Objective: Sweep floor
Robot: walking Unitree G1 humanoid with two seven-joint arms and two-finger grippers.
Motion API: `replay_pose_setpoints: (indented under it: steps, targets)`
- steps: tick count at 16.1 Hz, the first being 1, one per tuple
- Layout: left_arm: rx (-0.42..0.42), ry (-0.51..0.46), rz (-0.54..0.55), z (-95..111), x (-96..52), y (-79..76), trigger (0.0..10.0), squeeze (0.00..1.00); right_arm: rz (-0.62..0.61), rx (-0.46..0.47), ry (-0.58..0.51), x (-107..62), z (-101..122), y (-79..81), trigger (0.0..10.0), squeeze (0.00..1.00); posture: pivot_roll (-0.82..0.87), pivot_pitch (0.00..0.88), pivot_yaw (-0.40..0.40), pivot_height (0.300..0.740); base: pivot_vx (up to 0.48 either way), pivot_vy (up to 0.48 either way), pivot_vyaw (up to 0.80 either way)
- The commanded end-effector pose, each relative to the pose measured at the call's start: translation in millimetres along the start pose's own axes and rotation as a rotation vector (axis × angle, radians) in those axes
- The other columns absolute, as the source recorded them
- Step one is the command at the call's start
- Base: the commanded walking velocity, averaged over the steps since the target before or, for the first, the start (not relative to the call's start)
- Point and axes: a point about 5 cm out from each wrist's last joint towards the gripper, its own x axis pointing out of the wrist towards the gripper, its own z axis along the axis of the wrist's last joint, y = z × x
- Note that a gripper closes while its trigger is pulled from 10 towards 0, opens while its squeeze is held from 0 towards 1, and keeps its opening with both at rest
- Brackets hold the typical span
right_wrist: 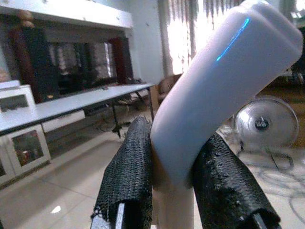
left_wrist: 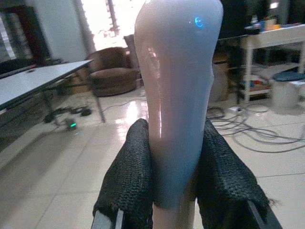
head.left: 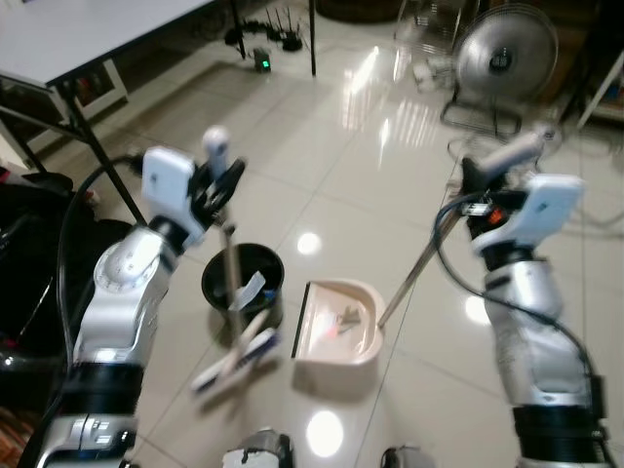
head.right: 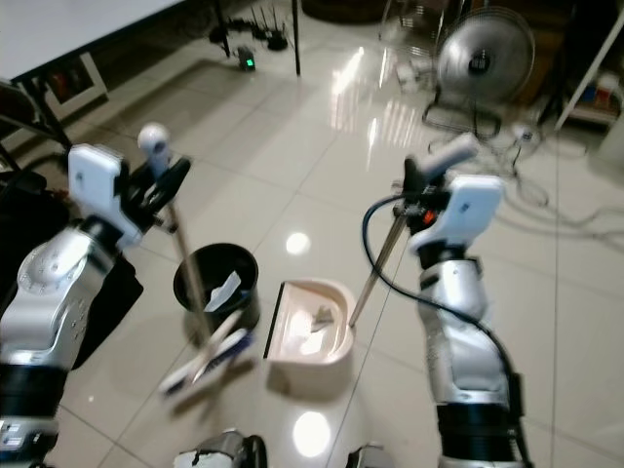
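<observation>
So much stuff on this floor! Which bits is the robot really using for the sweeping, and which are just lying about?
In use for sweeping:
- broom, handle clamped in the left pincer
- dustpan with scraps in it, its long handle held by the right pincer
- black bin beside the dustpan

Just lying about:
- standing fan
- cables on the floor
- folding table

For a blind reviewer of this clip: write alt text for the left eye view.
The left gripper holds a broom by its handle, brush down beside a black bin, while the right gripper holds the long handle of a beige dustpan that is held above the glossy tiled floor with bits of debris in it. A standing fan is behind.
</observation>
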Motion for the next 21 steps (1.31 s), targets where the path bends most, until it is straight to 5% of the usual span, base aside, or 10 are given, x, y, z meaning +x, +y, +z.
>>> replay_pose_setpoints:
  steps: [1,4,6,12,21]
  targets:
    - [0.046,-0.044,0.019,15.0,-4.2,2.9,10.0,0.0,0.012,0.015,-0.002,2.3,12.3,-0.7,10.0,0.0,0.0,0.0,0.04,0.74,0.0,0.0,0.0]
    - [0.066,0.054,0.073,0.9,-25.9,8.3,10.0,0.0,0.002,0.039,0.022,6.1,35.1,-6.3,10.0,0.0,0.01,0.0,0.036,0.74,0.0,0.0,0.0]
    - [0.07,0.183,0.166,-19.2,-43.2,12.6,10.0,0.0,-0.03,0.138,-0.012,15.1,65.1,-11.5,10.0,0.0,0.01,0.0,0.032,0.74,0.0,0.0,0.0]
    - [0.084,0.153,0.177,-19.3,-42.4,-2.1,10.0,0.0,0.011,0.191,-0.057,24.8,95.5,-4.2,10.0,0.0,0.01,0.0,0.033,0.74,0.051,0.0,0.26]
    - [0.093,0.173,0.18,-24.1,-41.8,-11.2,10.0,0.0,-0.026,0.214,-0.049,26.6,97.5,-7.5,10.0,0.0,0.02,0.0,0.037,0.74,0.367,0.0,0.09]
